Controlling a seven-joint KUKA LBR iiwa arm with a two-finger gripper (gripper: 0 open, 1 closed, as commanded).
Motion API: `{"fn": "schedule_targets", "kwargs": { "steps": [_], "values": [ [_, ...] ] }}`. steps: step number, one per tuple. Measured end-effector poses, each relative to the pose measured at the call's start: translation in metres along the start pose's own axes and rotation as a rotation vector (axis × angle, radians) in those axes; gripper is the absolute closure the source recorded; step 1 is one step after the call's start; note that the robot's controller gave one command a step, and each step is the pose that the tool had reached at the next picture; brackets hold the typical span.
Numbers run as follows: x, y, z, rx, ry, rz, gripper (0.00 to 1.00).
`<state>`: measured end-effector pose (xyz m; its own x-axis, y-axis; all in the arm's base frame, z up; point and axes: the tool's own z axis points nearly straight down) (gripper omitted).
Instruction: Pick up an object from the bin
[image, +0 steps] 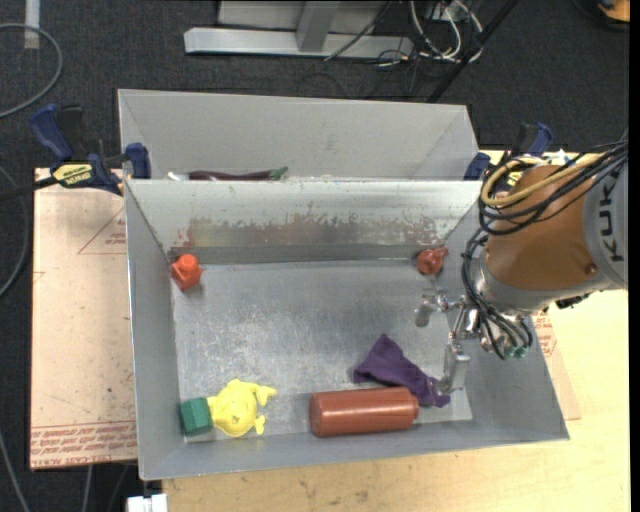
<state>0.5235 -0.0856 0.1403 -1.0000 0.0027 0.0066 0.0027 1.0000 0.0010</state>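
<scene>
the gripper (452, 376) is hanging low at the right tip of the purple cloth (393, 362), lower right of frame, nothing being lifted yet; jaws open or closed, i cannot tell.

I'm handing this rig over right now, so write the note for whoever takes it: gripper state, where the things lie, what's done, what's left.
Gripper: low in the near right part of the bin, at the right end of the purple cloth. I cannot tell whether it has hold of the cloth.
Things: red-brown cylinder along the near wall, beside the cloth. Yellow toy and green block in the near left corner. Small orange piece far left, small red piece far right.
Done: arm is down in the bin, nothing lifted.
Left: take hold of one thing and lift it clear.
</scene>
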Motion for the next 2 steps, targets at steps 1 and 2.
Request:
{"fn": "schedule_targets", "kwargs": {
  "steps": [1, 2],
  "values": [
    [-0.002, 0.0, -0.004, 0.001, -0.007, -0.002, 0.0],
    [0.01, 0.036, 0.04, 0.001, -0.008, -0.005, 0.0]
  ]
}}
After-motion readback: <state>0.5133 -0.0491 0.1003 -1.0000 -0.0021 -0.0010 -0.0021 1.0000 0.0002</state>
